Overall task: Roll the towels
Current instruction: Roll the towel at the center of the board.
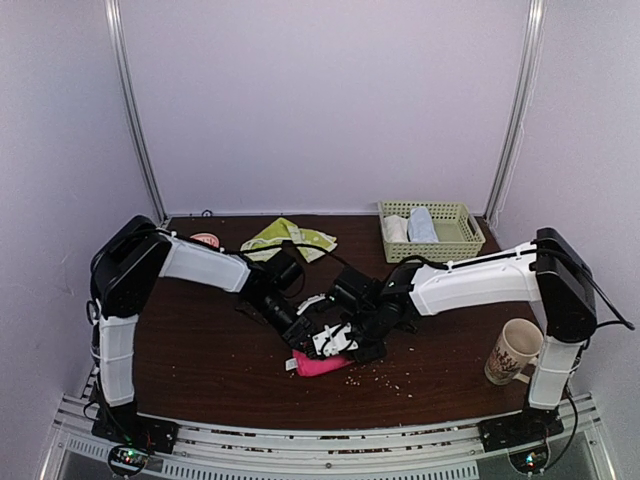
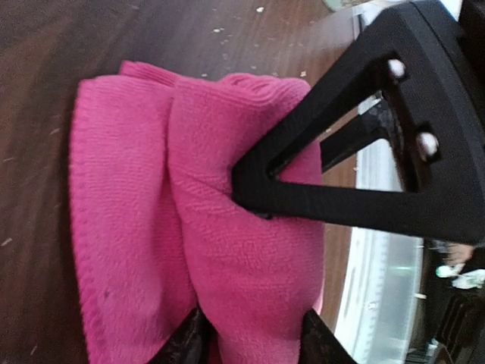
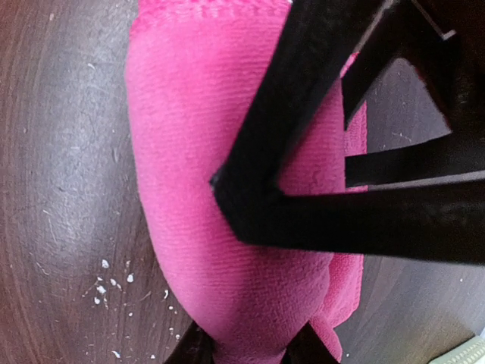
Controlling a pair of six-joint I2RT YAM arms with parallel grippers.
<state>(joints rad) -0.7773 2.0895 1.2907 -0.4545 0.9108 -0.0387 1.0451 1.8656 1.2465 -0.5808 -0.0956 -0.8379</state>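
Nearest us, at about 6 o'clock on the table (image 1: 200,360), lies the pink towel (image 1: 318,364), bunched into a thick, loose roll with both arms bent in over it. We judge that they come in from opposite sides so that one can pin the roll while the other tightens it.

The right gripper (image 3: 246,350) straddles one end. The cloth narrows where it passes between the fingers, so we read this as a pinch on the pink towel. The left gripper (image 2: 254,347) brackets the other end with cloth filling its gap, but we cannot tell whether it squeezes or merely rests alongside. In each wrist view the other arm's black finger presses across the top of the roll, probably to stop it springing open.

From above, the roll's long axis runs roughly 9 to 3 o'clock, parallel to the near edge. The left wrist view shows a flatter fold lying beside the rounder one, so we think the rolling is unfinished.

Crumbs (image 1: 385,380) speckle the wood just at the towel's 3 o'clock, and a cup (image 1: 512,350) stands at 4 o'clock near the right edge.

Farther back, at 12 o'clock, the yellow-green cloth (image 1: 290,238) lies spread and unrolled, well apart from the arms. At 1 o'clock a basket (image 1: 432,251) holds a white cloth (image 1: 396,229) and a light-blue cloth (image 1: 421,225), both rolled.
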